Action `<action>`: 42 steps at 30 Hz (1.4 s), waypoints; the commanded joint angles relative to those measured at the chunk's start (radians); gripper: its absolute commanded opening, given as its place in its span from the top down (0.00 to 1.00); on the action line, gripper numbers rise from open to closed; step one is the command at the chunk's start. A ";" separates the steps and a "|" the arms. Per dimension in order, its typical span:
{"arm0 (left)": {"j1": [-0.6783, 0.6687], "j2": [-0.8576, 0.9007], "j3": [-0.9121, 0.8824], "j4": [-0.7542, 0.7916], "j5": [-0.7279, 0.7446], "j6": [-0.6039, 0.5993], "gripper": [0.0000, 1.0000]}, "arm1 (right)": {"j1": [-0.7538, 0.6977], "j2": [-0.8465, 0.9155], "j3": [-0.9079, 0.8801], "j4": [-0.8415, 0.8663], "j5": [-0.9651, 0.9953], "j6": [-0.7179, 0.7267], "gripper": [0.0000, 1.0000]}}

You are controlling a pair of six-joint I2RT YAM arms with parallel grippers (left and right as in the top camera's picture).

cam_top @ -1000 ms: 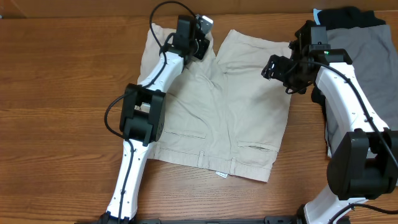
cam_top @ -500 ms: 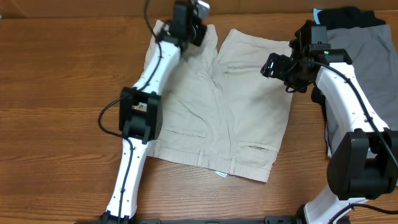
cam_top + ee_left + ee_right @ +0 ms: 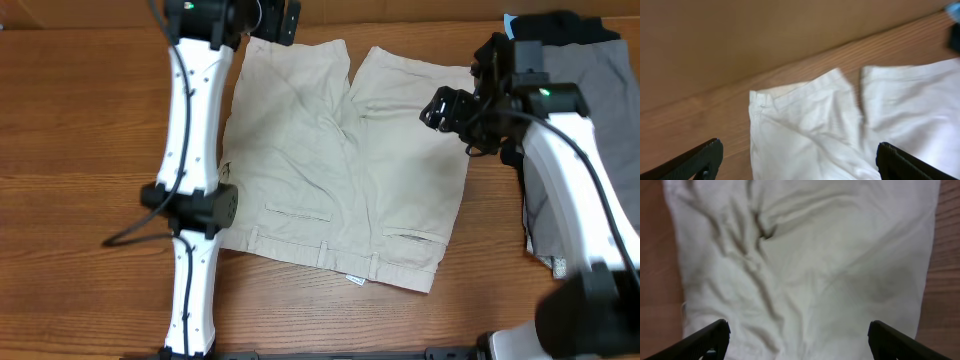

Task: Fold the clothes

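My left gripper (image 3: 283,18) is released, its fingers spread wide with nothing between them, raised near the far edge of the bench (image 3: 80,150). Just below and ahead of it lie the shorts (image 3: 340,170), and in its wrist view both leg hems (image 3: 810,125) show against the wood, with a plain brown wall (image 3: 765,30) beyond them. My left arm reaches along the shorts' left edge and hides part of it from above.

My right gripper (image 3: 442,106) is also released and empty, its fingers wide apart. It hangs over the shorts' right leg, where the cloth directly beneath it (image 3: 805,255) is creased into several ridges. The fingertips do not touch the fabric.

The shorts lie flat and unfolded, waistband toward my base and legs pointing away. To the right of my right gripper, partly under that arm, lies a grey garment (image 3: 590,90), and beyond it a black garment (image 3: 555,25) with a blue edge, both clear of the shorts.
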 commanded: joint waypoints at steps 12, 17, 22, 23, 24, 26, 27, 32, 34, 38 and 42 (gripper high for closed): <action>-0.014 -0.238 0.030 -0.251 -0.007 -0.012 0.00 | 0.271 -0.237 -0.074 -0.259 0.231 0.190 0.01; -0.009 -0.224 0.009 -0.269 -0.008 -0.008 0.00 | 0.287 -0.237 -0.269 -0.168 0.209 0.244 0.00; -0.009 -0.223 -0.045 -0.267 -0.008 0.007 0.00 | 0.287 -0.237 -0.452 -0.050 0.146 0.266 0.00; -0.006 -0.223 -0.056 -0.266 -0.008 0.012 0.00 | 0.287 -0.237 -0.478 -0.029 0.134 0.266 0.00; -0.005 -0.223 -0.070 -0.266 -0.008 0.014 0.00 | 0.287 -0.237 -0.505 -0.007 0.123 0.266 0.00; 0.000 -0.223 -0.100 -0.260 -0.008 0.017 0.00 | 0.287 -0.237 -0.547 0.014 0.127 0.286 0.01; 0.002 -0.223 -0.117 -0.258 -0.008 0.017 0.00 | 0.287 -0.237 -0.565 0.017 0.137 0.297 0.01; 0.007 -0.222 -0.193 -0.239 -0.008 0.029 0.00 | 0.287 -0.237 -0.668 0.076 0.144 0.344 0.01; 0.006 -0.222 -0.227 -0.220 -0.008 0.029 0.00 | 0.287 -0.236 -0.716 0.128 0.144 0.362 0.01; 0.007 -0.222 -0.288 -0.178 -0.008 0.029 0.00 | 0.287 -0.235 -0.804 0.262 0.140 0.396 0.02; 0.006 -0.222 -0.331 -0.142 -0.008 0.029 0.00 | 0.287 -0.235 -0.843 0.366 0.130 0.400 0.07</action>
